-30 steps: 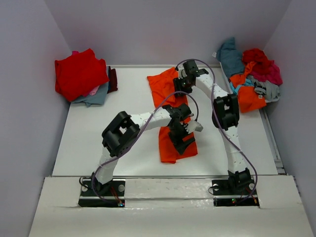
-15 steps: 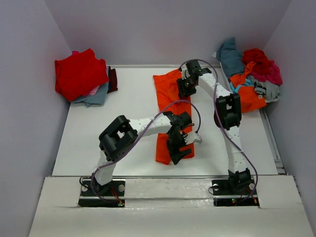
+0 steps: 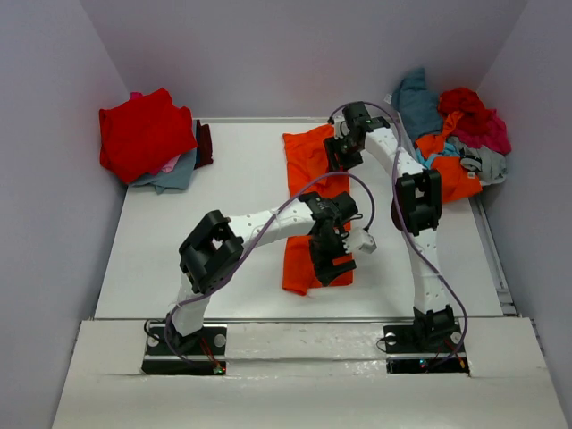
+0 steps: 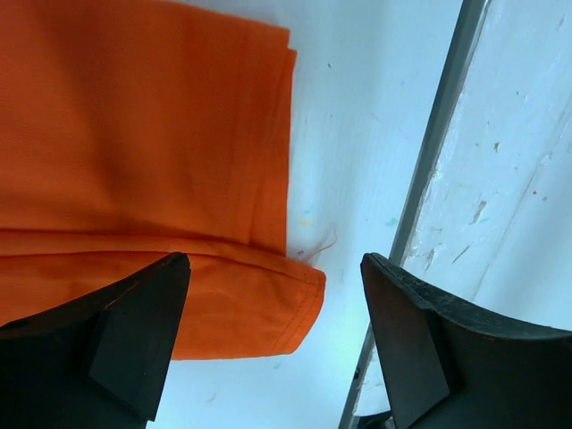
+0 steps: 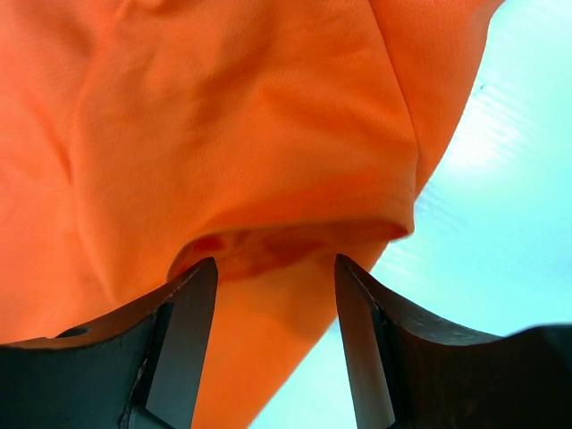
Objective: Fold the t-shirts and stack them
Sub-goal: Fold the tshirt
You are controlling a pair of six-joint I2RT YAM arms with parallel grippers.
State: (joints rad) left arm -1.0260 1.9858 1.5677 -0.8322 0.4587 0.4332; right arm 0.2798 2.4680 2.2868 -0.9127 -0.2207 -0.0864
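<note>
A bright orange t-shirt lies as a long narrow strip down the middle of the white table. My left gripper is over its near end. In the left wrist view my left gripper is open, with the shirt's near corner lying on the table between the fingers. My right gripper is at the shirt's far right edge. In the right wrist view my right gripper is open above a raised fold of the orange cloth.
A stack topped by a red shirt sits at the back left, over teal and pink cloth. A loose pile of teal, red, magenta, orange and grey shirts lies at the back right. The table's front edge rail is close to the left gripper.
The orange shirt has straightened a little. The left gripper has risen slightly at the near end. The right gripper has moved right along the far end.
</note>
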